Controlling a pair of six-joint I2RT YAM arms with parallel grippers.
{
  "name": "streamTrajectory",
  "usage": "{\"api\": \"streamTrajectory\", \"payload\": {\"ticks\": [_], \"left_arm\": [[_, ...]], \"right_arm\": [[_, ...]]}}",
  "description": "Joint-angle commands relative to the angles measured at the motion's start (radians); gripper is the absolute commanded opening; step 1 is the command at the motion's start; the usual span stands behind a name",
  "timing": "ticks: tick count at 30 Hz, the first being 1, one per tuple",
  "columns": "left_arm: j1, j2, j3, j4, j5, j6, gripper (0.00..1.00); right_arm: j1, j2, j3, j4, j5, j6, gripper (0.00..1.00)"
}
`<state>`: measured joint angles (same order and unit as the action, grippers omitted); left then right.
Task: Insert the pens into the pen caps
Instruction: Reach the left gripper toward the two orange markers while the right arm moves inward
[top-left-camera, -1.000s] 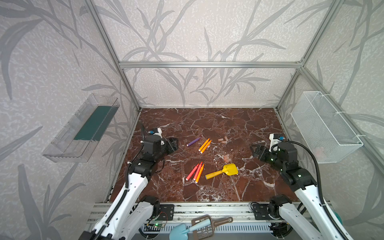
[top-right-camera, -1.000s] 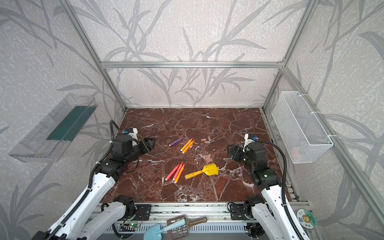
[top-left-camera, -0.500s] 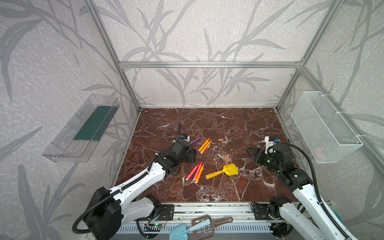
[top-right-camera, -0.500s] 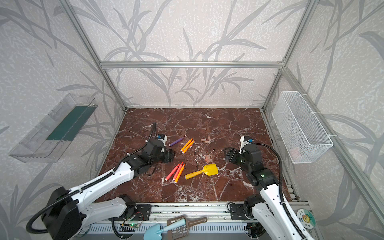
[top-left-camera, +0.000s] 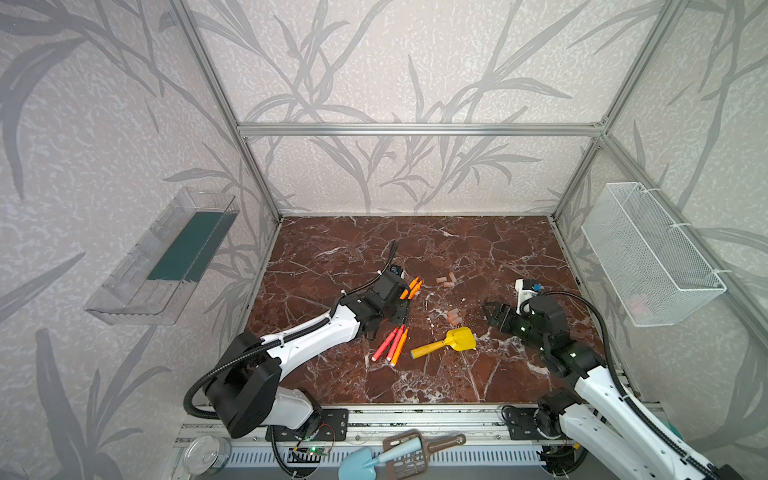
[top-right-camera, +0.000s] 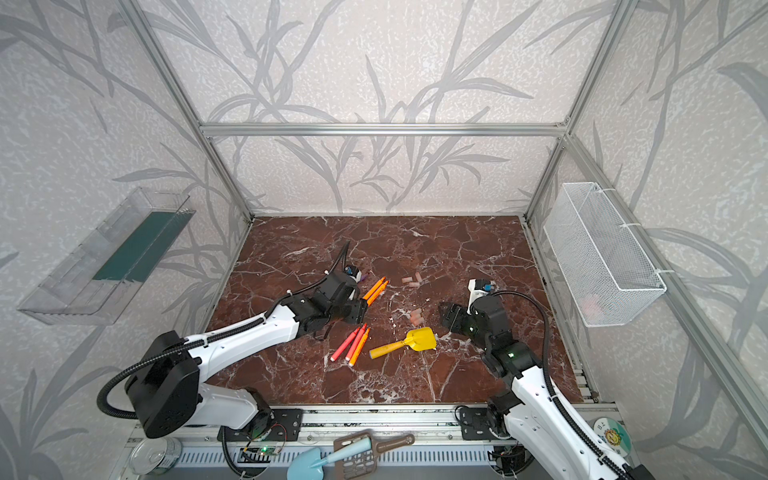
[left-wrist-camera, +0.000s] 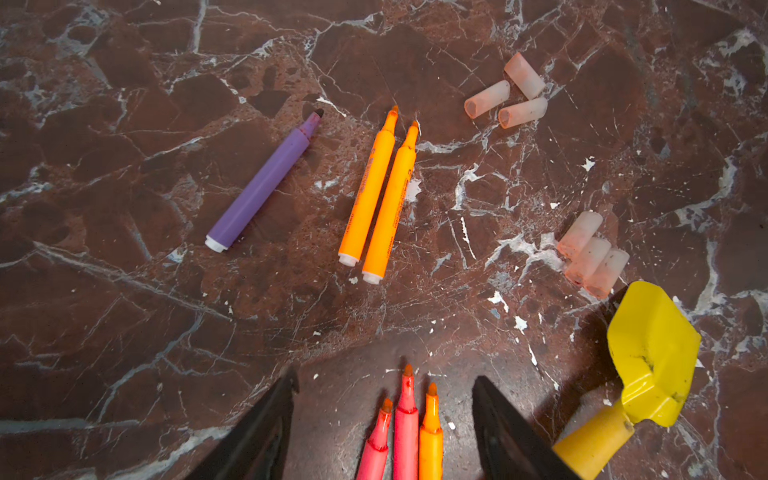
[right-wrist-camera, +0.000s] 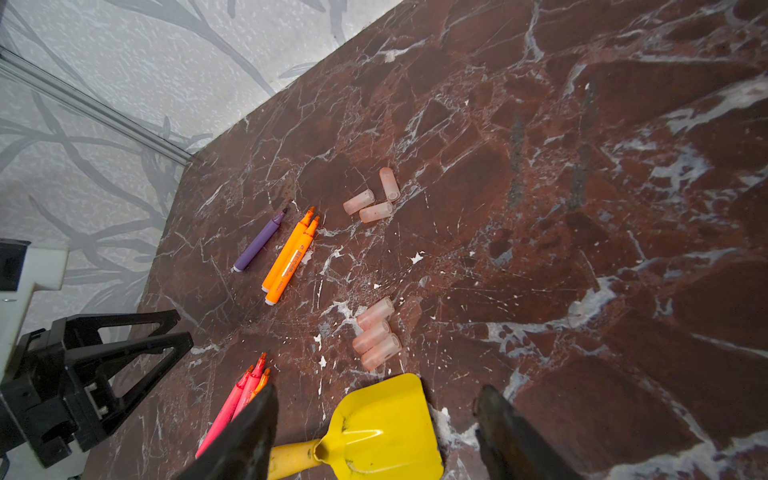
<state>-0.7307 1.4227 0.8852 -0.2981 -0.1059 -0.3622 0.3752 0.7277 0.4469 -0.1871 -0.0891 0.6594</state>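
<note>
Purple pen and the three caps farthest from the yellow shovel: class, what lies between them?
Two orange pens, side by side, lie between the purple pen and those pen caps; the left wrist view shows it.

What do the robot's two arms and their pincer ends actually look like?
The left arm and right arm have smooth white shells, black joints and black bases; a black ribbed cable loops along each. The left end effector and right end effector each have two black tapering fingers, open triangular frames from the side, behind them a small white camera block.
</note>
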Motion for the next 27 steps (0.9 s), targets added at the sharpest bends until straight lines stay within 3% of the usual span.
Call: {"api": "streamTrajectory", "payload": {"ticks": [1, 15, 27], "left_arm": [[-0.004, 0.05, 0.043, -0.042, 0.01, 0.037, 0.69], [-0.003, 0.17, 0.116, -0.091, 0.121, 0.037, 0.68], [0.001, 0.246, 0.175, -0.125, 0.028, 0.03, 0.69]], "right_arm": [[0.005, 0.026, 0.005, 0.066, 0.028, -0.016, 0.74], [0.005, 0.11, 0.009, 0.08, 0.041, -0.016, 0.73], [0.005, 0.101, 0.009, 0.059, 0.027, -0.014, 0.73]]}}
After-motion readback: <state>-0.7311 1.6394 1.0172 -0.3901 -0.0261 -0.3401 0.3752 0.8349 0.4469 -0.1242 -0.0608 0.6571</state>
